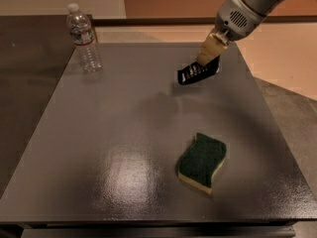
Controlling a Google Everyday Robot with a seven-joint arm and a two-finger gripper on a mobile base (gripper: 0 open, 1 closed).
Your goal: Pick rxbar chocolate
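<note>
Gripper [210, 59] sits at upper right of frame, above the far right part of the table [124, 118], hanging from the grey arm [247, 6] that enters from the top right corner. Its beige fingers [210, 44] point down and slightly left, pinched onto the right end of the rxbar chocolate [194, 73].

Bar is black with white lettering and held at a tilt, right end higher at the fingers and left end lower. It looks raised well clear of the tabletop, with a dark shadow patch on the surface right below it. The low left corner does not touch the table.

Sponge [202, 161] lies flat on the table near the front right, green side up, yellow layer showing along the lower edge, wavy outline. It is well apart from the bar and gripper, nearer the camera.

Water bottle [84, 39] stands upright at the far left corner of the table, clear plastic with a white cap and a label band, well apart from everything else.

Table is a dark grey square top with a glossy light reflection left of the sponge. Tan floor [282, 58] shows beyond the right edge and darker floor [25, 83] on the left.
</note>
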